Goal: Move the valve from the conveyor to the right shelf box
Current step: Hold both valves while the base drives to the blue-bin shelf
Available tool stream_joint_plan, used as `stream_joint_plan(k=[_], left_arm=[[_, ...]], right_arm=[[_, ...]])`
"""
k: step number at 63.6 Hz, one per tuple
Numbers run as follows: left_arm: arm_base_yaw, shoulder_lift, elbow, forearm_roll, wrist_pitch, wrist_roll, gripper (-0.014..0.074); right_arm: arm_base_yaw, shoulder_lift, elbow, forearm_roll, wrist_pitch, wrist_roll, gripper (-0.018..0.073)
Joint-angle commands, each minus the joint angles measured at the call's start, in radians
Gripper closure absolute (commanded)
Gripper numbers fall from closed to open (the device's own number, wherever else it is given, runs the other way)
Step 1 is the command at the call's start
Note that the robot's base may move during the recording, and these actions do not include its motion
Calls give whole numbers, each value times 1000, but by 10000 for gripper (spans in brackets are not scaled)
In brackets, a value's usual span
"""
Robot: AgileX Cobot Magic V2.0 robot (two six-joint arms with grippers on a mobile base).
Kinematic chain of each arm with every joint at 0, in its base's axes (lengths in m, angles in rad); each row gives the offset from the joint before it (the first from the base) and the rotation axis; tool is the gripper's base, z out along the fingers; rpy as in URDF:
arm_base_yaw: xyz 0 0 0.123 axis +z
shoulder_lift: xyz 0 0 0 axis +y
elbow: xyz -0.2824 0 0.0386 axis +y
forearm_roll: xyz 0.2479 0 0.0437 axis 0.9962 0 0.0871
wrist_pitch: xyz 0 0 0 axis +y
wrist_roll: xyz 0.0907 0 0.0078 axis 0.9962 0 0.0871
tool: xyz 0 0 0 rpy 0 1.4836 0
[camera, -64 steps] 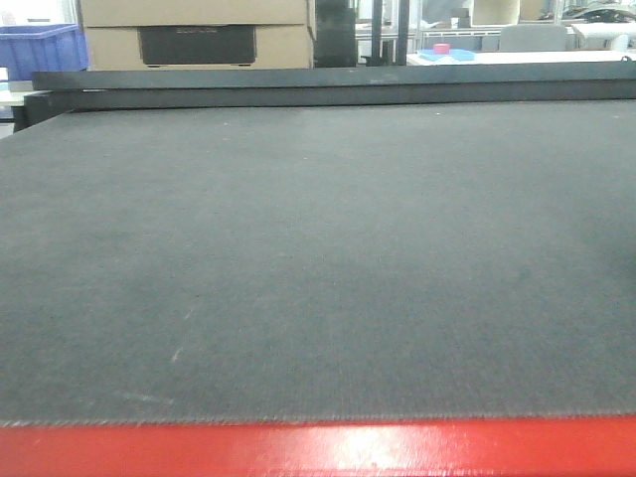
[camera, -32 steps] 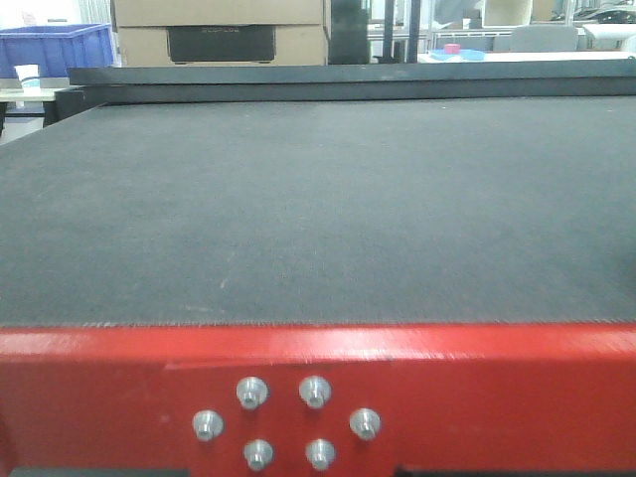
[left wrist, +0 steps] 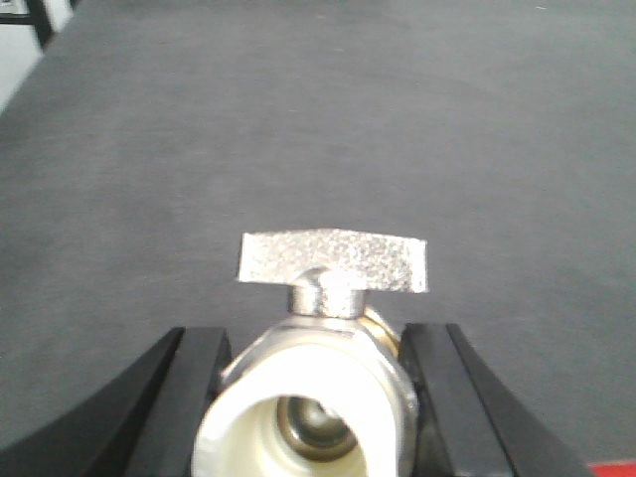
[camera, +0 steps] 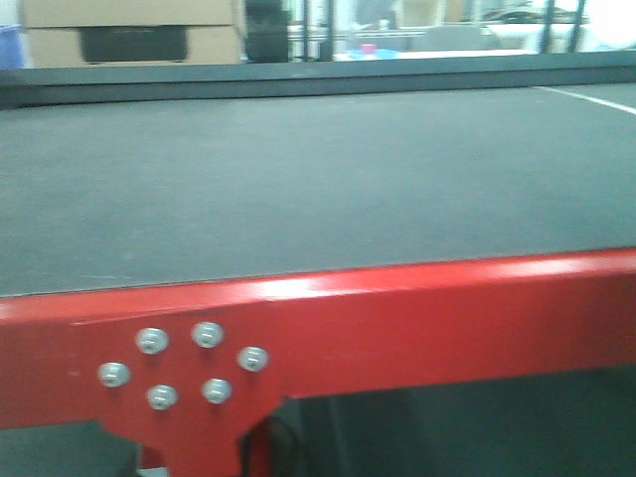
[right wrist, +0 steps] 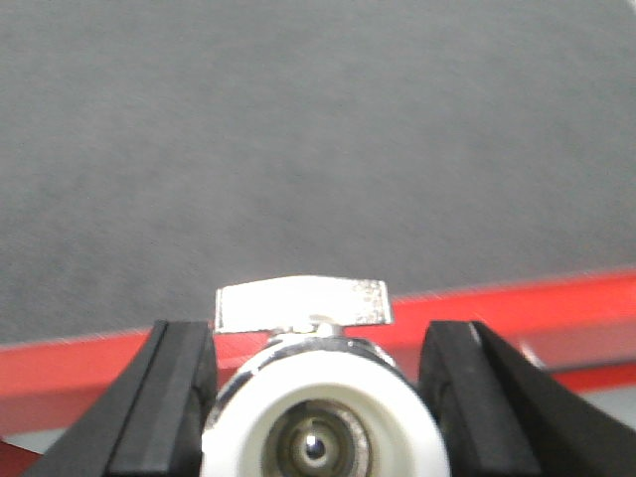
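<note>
Standing at the near side, the front view is blurred: the conveyor (camera: 298, 179) spreads its dark grey belt away from a glossy red edge (camera: 447, 318), where a ring of six silver bolts (camera: 207, 334) sits over a red leg, and cardboard boxes (camera: 129, 30) stand beyond its far side. From the left wrist, the left gripper (left wrist: 313, 343) hangs above the belt (left wrist: 318, 119), its black fingers (left wrist: 189, 397) closed against a valve (left wrist: 313, 388) with a white end and a flat silver handle. From the right wrist, the right gripper (right wrist: 316, 338) clamps a second valve (right wrist: 318, 417) of the same kind, held above the conveyor's red rim (right wrist: 517, 308).
</note>
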Motion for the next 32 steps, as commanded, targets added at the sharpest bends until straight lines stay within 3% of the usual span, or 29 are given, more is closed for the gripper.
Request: stream_joint_plan(k=[1,32], left_arm=[[2,-7,-5,7,-49,-10,707],[2,-7,-5,7,-49,-10,707]], right_arm=[[-3,-12,-10,-6,-67,-5,721],[-3,-12,-10,-6,-67,-5,721]])
